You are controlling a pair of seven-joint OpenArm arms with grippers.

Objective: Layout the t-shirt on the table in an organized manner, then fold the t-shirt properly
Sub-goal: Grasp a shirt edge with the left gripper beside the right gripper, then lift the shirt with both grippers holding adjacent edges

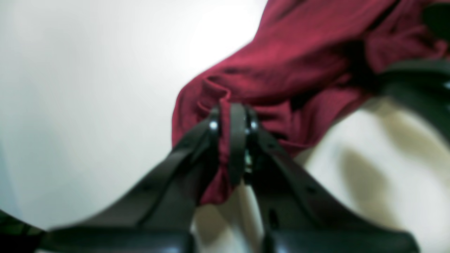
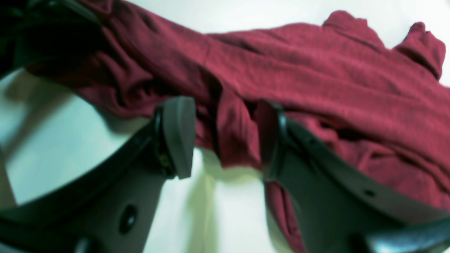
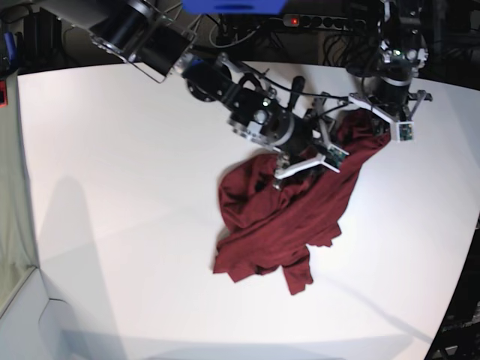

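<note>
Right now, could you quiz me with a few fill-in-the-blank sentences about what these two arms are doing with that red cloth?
1. The left hand is ____ on a fold of the t-shirt.
2. The right hand stands ____, with cloth between its fingers.
3. The t-shirt lies ____ rather than flat on the table.
4. The t-shirt's colour is dark ____.

Missing words: shut; open; crumpled; red
</note>
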